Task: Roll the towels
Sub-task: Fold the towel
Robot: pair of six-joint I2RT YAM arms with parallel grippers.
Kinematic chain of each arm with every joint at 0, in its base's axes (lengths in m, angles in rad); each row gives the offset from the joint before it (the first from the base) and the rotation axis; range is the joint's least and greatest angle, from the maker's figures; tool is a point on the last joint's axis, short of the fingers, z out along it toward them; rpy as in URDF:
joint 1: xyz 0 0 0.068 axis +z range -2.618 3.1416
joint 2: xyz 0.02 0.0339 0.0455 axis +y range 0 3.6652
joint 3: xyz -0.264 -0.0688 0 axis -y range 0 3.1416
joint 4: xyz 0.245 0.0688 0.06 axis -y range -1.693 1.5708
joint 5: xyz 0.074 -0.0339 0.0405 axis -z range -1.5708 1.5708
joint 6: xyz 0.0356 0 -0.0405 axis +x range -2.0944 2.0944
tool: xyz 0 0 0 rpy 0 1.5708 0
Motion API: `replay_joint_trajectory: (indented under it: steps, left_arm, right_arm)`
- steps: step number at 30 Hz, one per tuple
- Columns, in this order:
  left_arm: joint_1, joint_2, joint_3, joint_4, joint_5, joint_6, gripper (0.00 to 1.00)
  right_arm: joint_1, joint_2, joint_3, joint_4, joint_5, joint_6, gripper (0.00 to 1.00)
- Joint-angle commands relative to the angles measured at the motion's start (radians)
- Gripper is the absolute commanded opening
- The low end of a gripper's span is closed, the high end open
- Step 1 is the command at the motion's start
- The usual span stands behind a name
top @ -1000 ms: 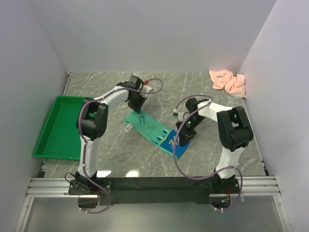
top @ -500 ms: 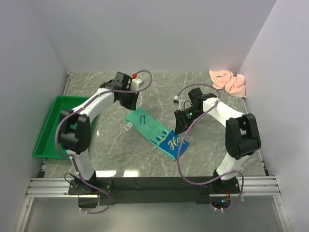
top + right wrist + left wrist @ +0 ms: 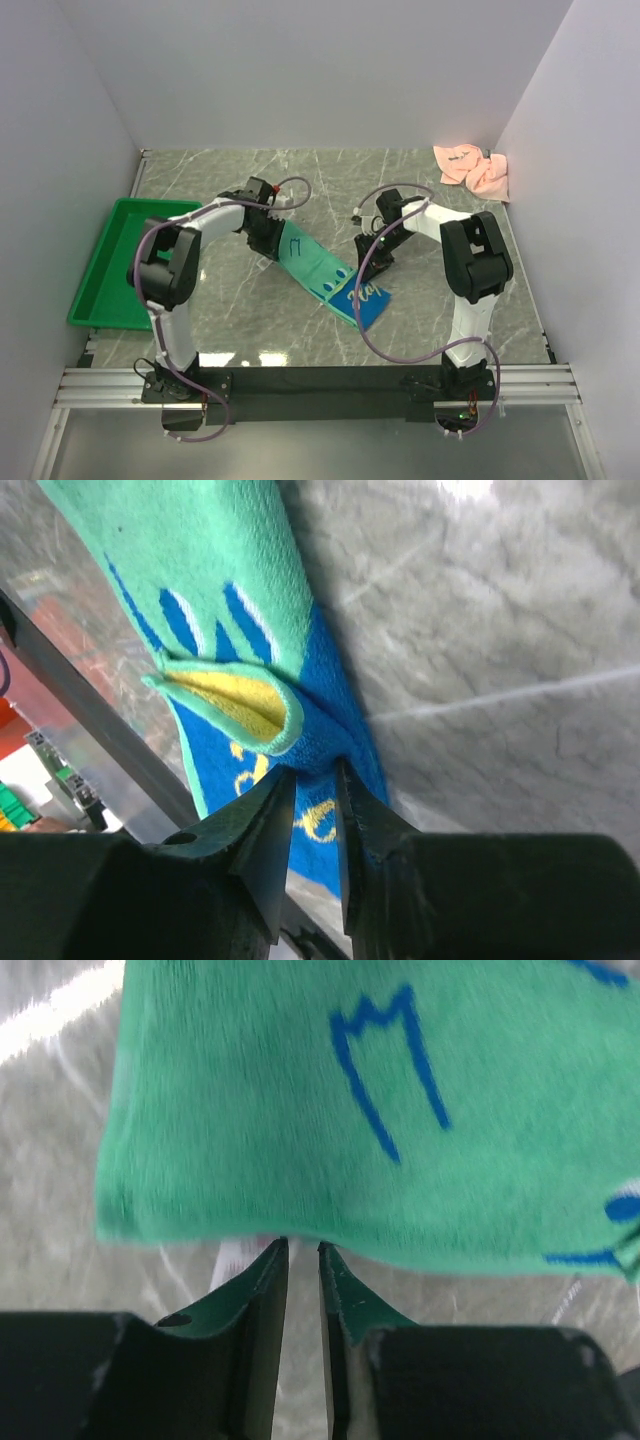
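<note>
The teal and blue towel lies stretched diagonally in the middle of the table. My left gripper is at its far teal end. In the left wrist view its jaws stand narrowly open, tips right at the towel's hem, beside a small white tag. My right gripper is at the blue end. In the right wrist view it is narrowly open at a bunched fold of the blue cloth, beside an upturned yellow-lined corner. The pink towel lies crumpled at the back right.
A green tray stands at the left of the table. White walls close in the left, back and right sides. The black rail with both arm bases runs along the near edge.
My left gripper has come down from behind the towel to its teal end. My right gripper has shifted a little at the blue end, which now curls up, covering part of the lettering.
</note>
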Motion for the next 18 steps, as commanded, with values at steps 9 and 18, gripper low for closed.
replay_joint_trajectory:
  steps: [9, 18]
  left_arm:
    - [0.004, 0.318, 0.377, 0.050, -0.002, 0.060, 0.23]
    - [0.033, 0.372, 0.609, 0.085, 0.048, 0.123, 0.65]
  right_arm:
    - [0.028, -0.040, -0.048, 0.058, -0.055, 0.054, 0.34]
    - [0.019, -0.266, -0.092, 0.132, -0.110, 0.065, 0.42]
